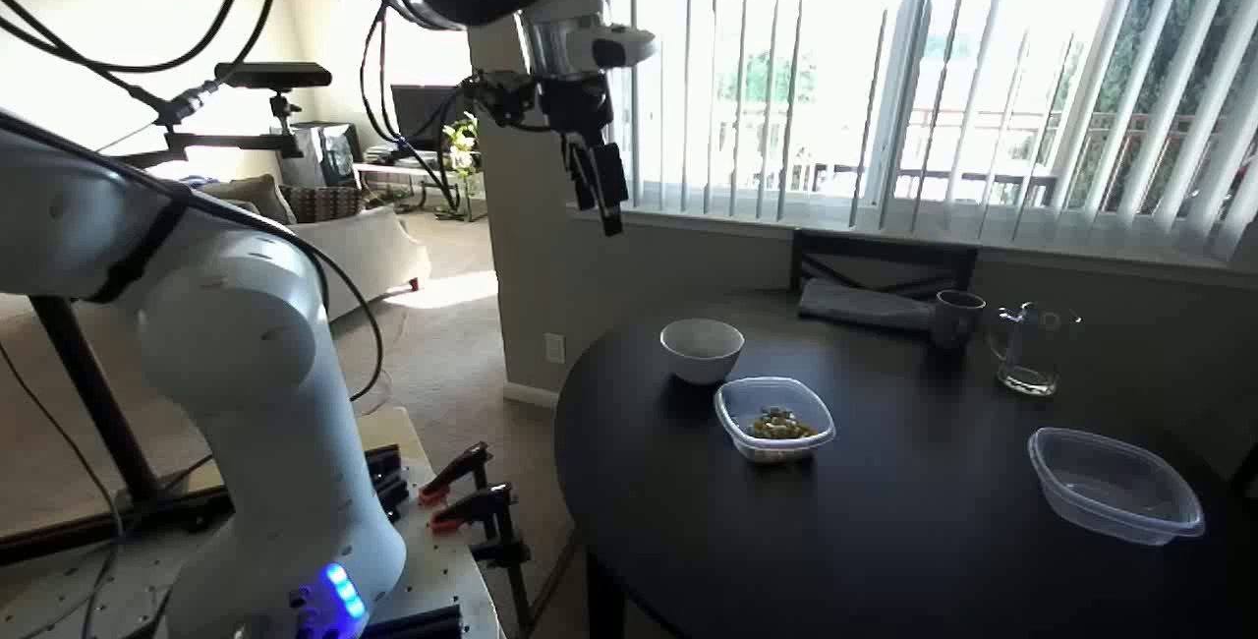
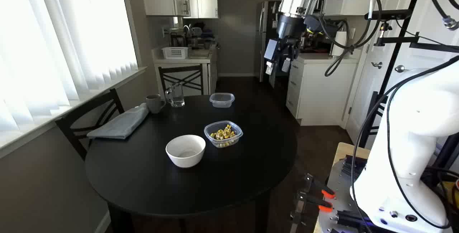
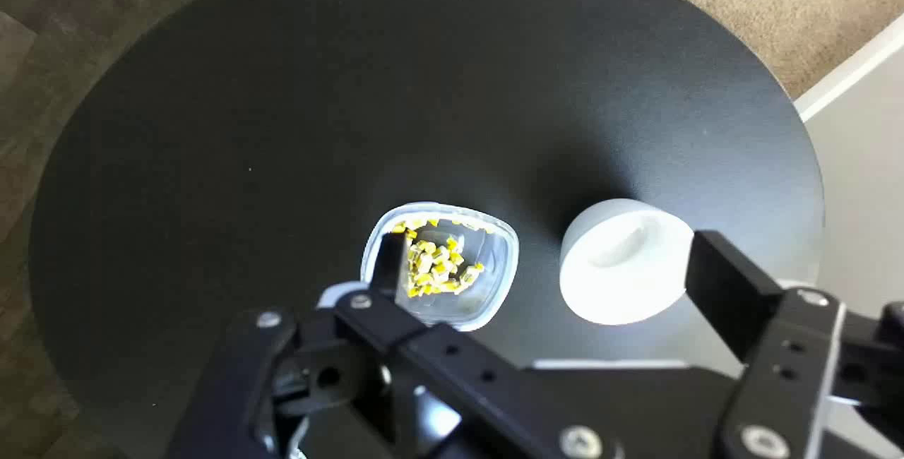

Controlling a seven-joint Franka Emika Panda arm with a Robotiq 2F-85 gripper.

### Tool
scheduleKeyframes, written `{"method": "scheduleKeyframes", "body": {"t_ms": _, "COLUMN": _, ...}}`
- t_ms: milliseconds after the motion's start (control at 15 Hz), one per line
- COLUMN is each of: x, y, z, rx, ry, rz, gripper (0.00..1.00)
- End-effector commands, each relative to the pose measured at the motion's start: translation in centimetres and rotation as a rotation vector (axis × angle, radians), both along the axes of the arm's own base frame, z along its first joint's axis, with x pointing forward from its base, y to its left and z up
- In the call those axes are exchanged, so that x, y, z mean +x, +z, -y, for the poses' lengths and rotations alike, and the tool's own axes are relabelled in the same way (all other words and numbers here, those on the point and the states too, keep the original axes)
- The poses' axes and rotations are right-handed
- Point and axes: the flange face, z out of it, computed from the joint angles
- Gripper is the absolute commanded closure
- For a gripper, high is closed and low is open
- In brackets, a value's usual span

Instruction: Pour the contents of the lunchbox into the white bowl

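The lunchbox [image 1: 776,393] is a small translucent container standing upright on the dark round table, also seen in an exterior view [image 2: 235,140] and the wrist view [image 3: 492,286]. Its contents [image 2: 223,133], a small heap of yellow and whitish bits, lie inside it and also show in the wrist view [image 3: 439,266]. The white bowl [image 1: 702,354] stands upright close beside the lunchbox, and shows in the wrist view [image 3: 614,268]; its visible inside holds nothing. My gripper [image 3: 554,268] is open and empty, high above the table in both exterior views [image 1: 601,202] [image 2: 277,66]. One finger hides part of the lunchbox in the wrist view.
A wider clear container [image 1: 1115,487] stands farther along the table. A glass mug [image 1: 1030,359], a grey mug [image 2: 154,103] and a folded grey cloth [image 2: 120,122] lie near the window side. Chairs [image 2: 183,77] stand around the table [image 2: 157,193].
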Motion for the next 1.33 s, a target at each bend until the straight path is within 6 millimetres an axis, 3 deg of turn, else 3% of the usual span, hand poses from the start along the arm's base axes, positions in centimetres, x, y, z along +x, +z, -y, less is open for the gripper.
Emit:
{"method": "scheduleKeyframes", "body": {"t_ms": 0, "x": 0.0, "y": 0.1, "z": 0.0, "rx": 0.0, "ry": 0.0, "rz": -0.001, "gripper": 0.0}}
{"method": "scheduleKeyframes", "body": {"t_ms": 800, "x": 0.3, "y": -0.4, "z": 0.0, "rx": -0.003, "ry": -0.014, "rz": 0.012, "gripper": 0.0}}
{"method": "scheduleKeyframes", "body": {"t_ms": 933, "x": 2.1, "y": -2.1, "z": -1.2, "rx": 0.017, "ry": -0.028, "rz": 0.033, "gripper": 0.0}}
{"method": "scheduleKeyframes", "body": {"t_ms": 1267, "x": 9.6, "y": -7.0, "z": -4.1, "rx": 0.106, "ry": -0.194, "rz": 0.124, "gripper": 0.0}}
